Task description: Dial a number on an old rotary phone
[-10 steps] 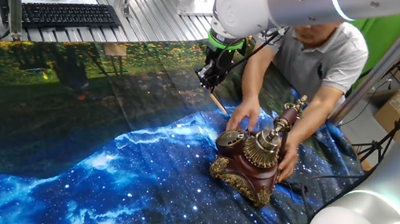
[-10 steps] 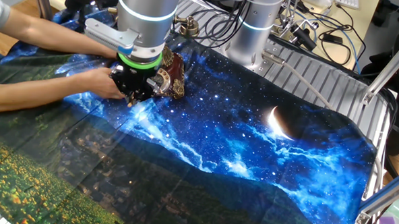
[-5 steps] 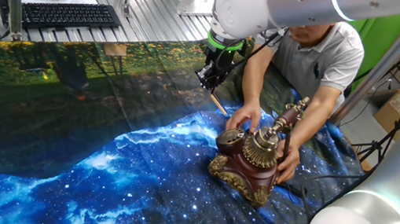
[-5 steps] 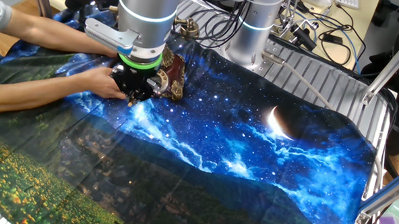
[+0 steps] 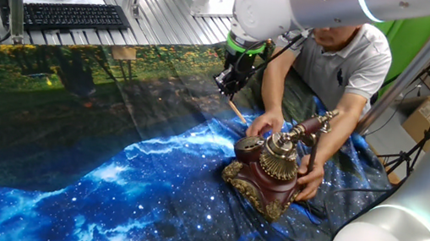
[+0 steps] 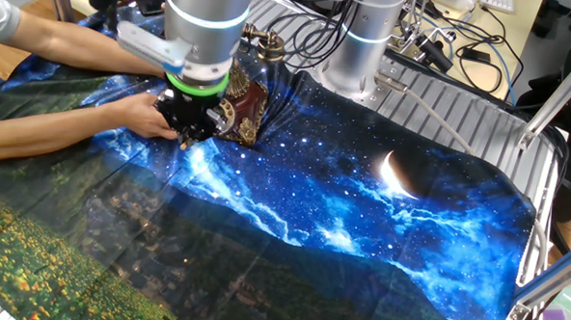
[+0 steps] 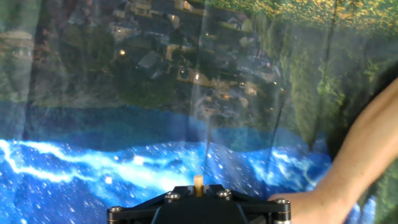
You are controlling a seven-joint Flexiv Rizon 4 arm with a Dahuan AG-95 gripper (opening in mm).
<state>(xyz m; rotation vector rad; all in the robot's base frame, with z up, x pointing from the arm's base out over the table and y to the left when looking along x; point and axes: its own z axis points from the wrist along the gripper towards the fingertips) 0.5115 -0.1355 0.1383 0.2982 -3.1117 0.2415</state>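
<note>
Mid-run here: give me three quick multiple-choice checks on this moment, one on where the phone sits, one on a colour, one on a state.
1. Where is the old rotary phone?
A. On the blue starry part of the cloth
B. On the bare metal table beside the keyboard
C. Hanging from the gripper

2. What colour is the phone's body?
A. White
B. Dark red-brown with gold trim
C. Bright green

3. What is touching the phone?
A. The gripper's fingers
B. Nothing
C. A person's hands

Answers:
1 A, it stands on the blue cloth, far from the keyboard.
2 B, red-brown body over an ornate gold base.
3 C, the person's hands hold it on both sides, while the gripper hangs above the cloth, apart from it.
</note>
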